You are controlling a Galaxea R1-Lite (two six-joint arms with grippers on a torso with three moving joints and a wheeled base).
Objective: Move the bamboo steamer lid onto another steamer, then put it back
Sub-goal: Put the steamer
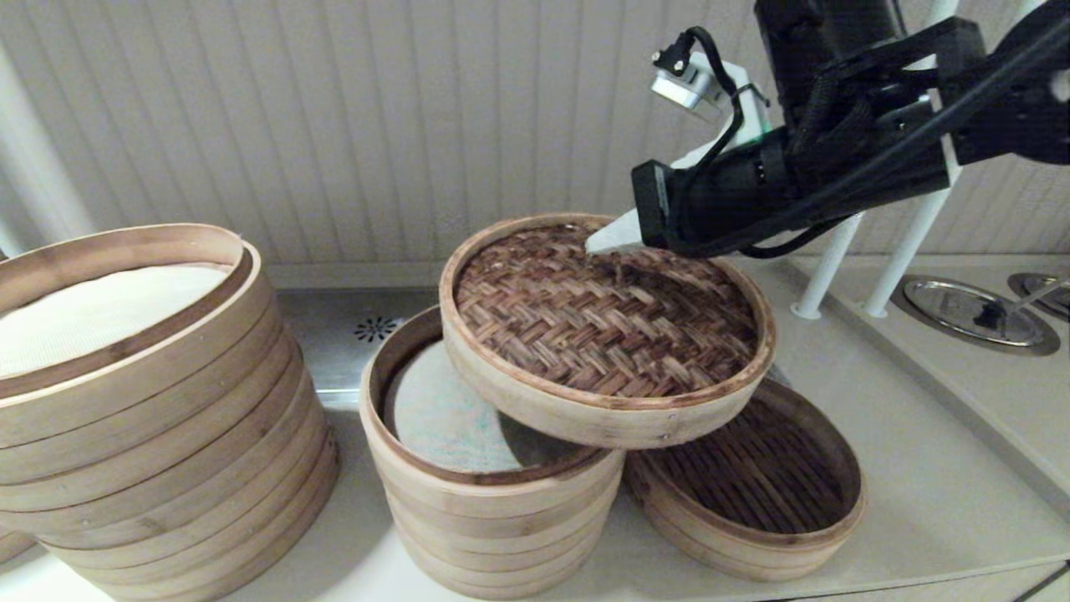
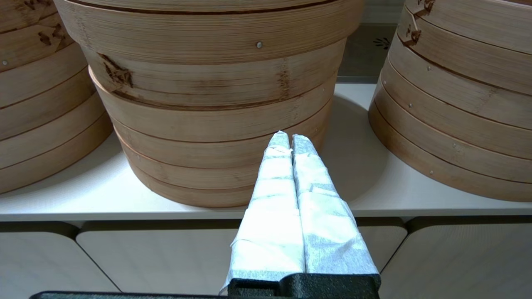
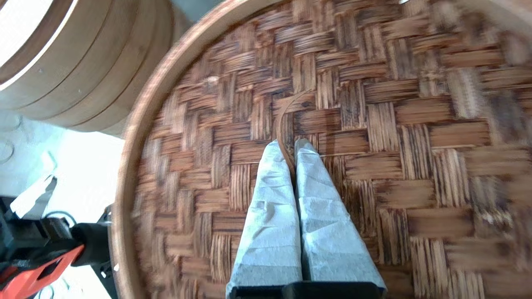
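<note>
The bamboo steamer lid (image 1: 602, 322) hangs tilted in the middle of the head view, its dark herringbone top (image 3: 374, 124) facing up. My right gripper (image 1: 614, 242) reaches in from the upper right and is shut on the lid's thin curved handle strip (image 3: 286, 116), pinched between the wrapped fingertips of that gripper (image 3: 289, 145). The lid's lower edge overlaps the right side of another steamer (image 1: 468, 493), whose green-flecked liner (image 1: 443, 414) shows at left. Whether lid and rim touch, I cannot tell. My left gripper (image 2: 289, 139) is shut on nothing, parked low before the counter edge.
A much wider stack (image 1: 150, 401) with a white liner stands at left. A low basket with a slatted floor (image 1: 752, 485) sits at right, partly under the lid. White posts (image 1: 827, 267) and metal discs (image 1: 974, 313) lie at the far right. The wall is close behind.
</note>
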